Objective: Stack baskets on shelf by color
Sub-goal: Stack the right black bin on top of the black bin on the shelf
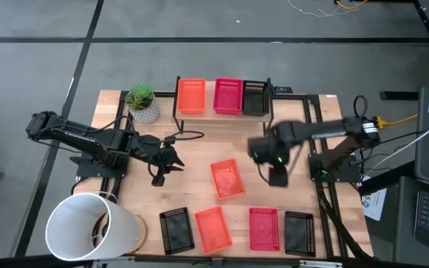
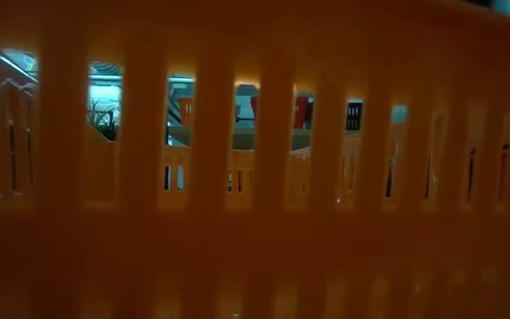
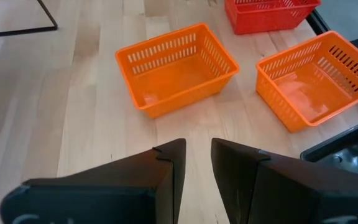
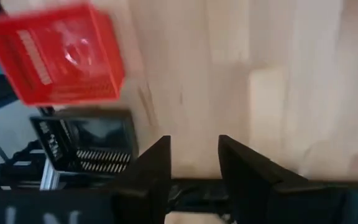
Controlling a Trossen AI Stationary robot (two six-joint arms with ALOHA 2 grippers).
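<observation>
Five small plastic mesh baskets still sit on the wooden worktop [image 1: 199, 149], so the empty right gripper [image 1: 276, 177], fingers apart, could bump the red basket [image 1: 264, 228] while reaching, far from the shelf [image 1: 274, 91].

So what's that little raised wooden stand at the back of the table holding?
The low shelf has a pale wooden plank top on thin black metal legs and stands at the table's far edge, right of a small potted plant. Three mesh plastic baskets sit side by side on it: an orange basket, a red basket and a black basket. No gripper touches it.
</observation>
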